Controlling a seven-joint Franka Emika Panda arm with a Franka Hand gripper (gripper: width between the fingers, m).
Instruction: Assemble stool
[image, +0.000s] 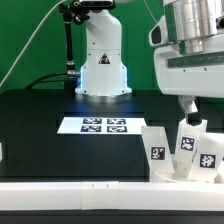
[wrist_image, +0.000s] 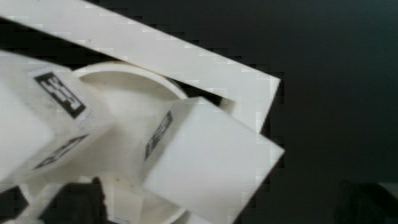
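Several small white blocky legs with black-and-white tags stand crowded at the exterior view's lower right, one (image: 157, 148) leftmost, one (image: 187, 140) in the middle and one (image: 208, 156) rightmost. My gripper (image: 190, 115) hangs from the big white hand, its tips right at the top of the middle leg. The jaws are open, not gripping. In the wrist view two tagged legs (wrist_image: 210, 160) (wrist_image: 50, 112) fill the picture, with the round seat's rim (wrist_image: 121, 80) behind them. The seat is partly visible in the exterior view.
The marker board (image: 104, 125) lies flat on the black table in the middle. The long white wall strip (image: 70, 190) runs along the front edge; its corner shows in the wrist view (wrist_image: 205, 62). The robot's base (image: 102, 60) stands at the back.
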